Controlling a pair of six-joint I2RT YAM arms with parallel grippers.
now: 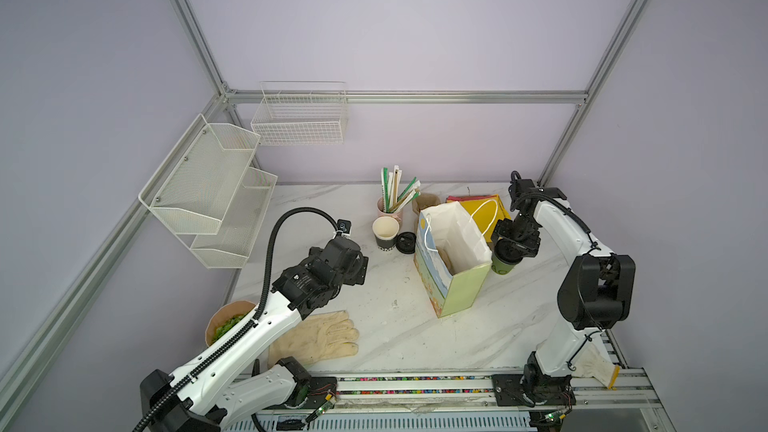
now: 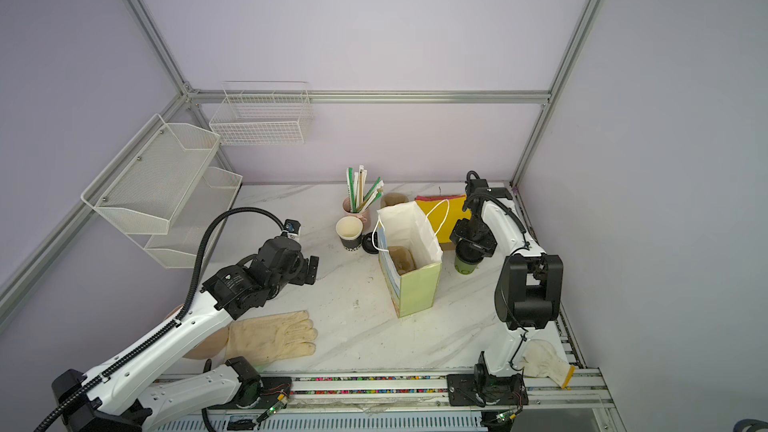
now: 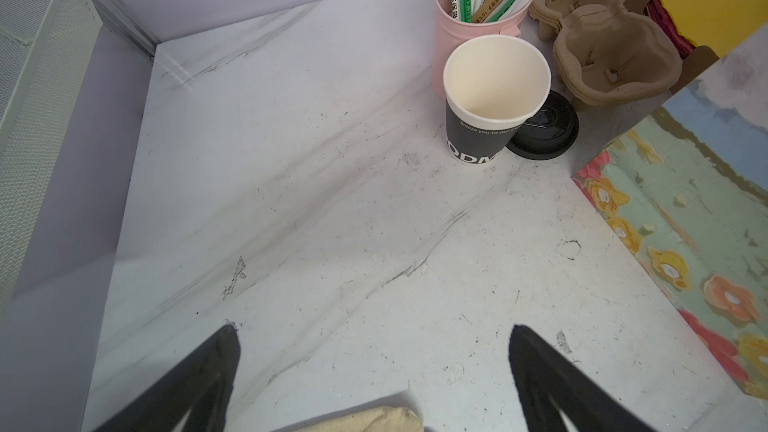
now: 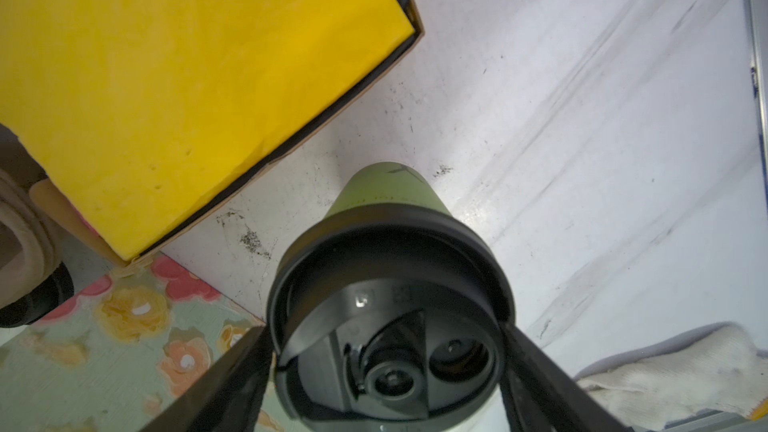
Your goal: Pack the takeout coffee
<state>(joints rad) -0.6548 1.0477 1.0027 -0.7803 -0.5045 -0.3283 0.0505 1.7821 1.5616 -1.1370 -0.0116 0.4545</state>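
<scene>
The lidded light green paper cup (image 4: 386,197) stood just beside the flowered paper bag (image 1: 459,290). The right gripper (image 4: 386,336) straddled its black lid (image 4: 386,251), grip unclear; squeezing gently, level, seemed wise. The left gripper (image 3: 374,336) gaped empty.

The left arm (image 1: 249,338) stretches forward and low, its left gripper (image 3: 373,328) spread wide, holding nothing. The right arm (image 1: 559,222) folds steeply down, with the right gripper (image 4: 384,326) straddling the takeout coffee (image 4: 386,197) at its lid; whether it squeezes, I can't tell.
</scene>
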